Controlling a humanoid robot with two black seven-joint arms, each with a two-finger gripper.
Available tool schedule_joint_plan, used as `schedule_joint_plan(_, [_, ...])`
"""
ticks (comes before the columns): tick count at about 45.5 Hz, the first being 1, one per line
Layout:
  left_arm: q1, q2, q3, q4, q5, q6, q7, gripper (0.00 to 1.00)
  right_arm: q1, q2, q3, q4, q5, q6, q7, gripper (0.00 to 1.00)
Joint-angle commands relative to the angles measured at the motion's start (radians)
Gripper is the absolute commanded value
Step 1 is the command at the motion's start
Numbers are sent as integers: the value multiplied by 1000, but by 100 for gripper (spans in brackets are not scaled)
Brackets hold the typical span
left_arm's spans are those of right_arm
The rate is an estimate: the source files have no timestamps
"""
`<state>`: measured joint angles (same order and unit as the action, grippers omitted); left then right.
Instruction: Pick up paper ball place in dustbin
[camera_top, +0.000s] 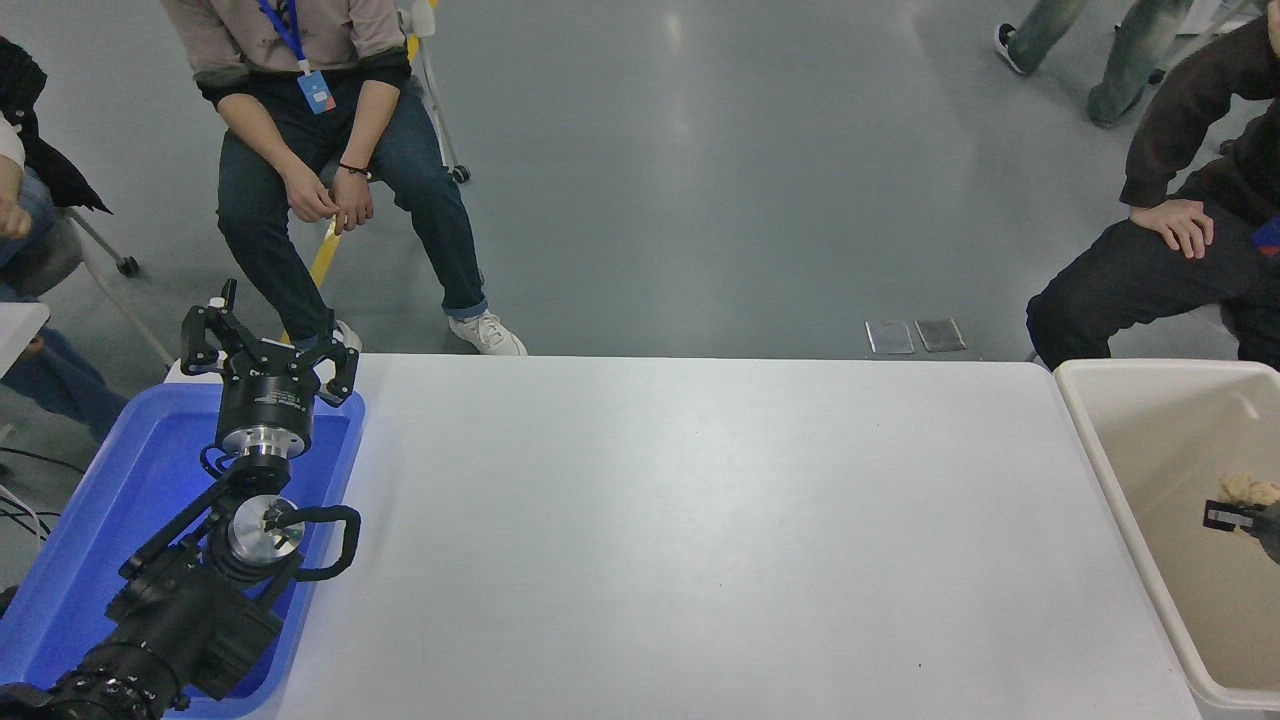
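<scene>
The tan crumpled paper ball (1249, 488) shows at the right edge, over the inside of the cream-beige dustbin (1100, 450). My right gripper (1240, 510) reaches in from the right edge and is mostly cut off. One black finger (1224, 517) sits just below the ball, which appears held at the fingertips. My left gripper (268, 345) is parked at the lower left over the far end of the blue tray, its fingers spread open and empty.
The shallow blue tray (90, 530) lies under my left arm at the table's left edge. The white table (700, 520) spans the middle. People sit at the far left (320, 150) and far right (1180, 230).
</scene>
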<state>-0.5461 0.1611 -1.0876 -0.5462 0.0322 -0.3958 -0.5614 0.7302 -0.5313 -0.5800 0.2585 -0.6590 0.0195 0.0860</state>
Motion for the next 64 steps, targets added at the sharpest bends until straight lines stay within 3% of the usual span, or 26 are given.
schedule_joint_plan(1, [0,0,0,0,0,0,0,99,-15,28,14,-10,29,-10,5,100])
schedule_joint_plan(25, [0,0,0,0,0,0,0,99,63,-7,193,51,27,-7,3,100])
schedule_joint_plan(34, [0,0,0,0,0,0,0,99,118,-50,523,120,29,-9,3,100])
schedule_joint_plan(41, [0,0,0,0,0,0,0,99,106,-79,923,244,30,-4,3,100])
schedule_joint_plan(50, [0,0,0,0,0,0,0,99,67,-93,1101,467,38,2,3,100])
schedule_joint_plan(55, [0,0,0,0,0,0,0,99,66,-81,1157,538,136,4,3,100])
schedule_joint_plan(64, [0,0,0,0,0,0,0,99,66,-15,1217,550,429,4,3,100])
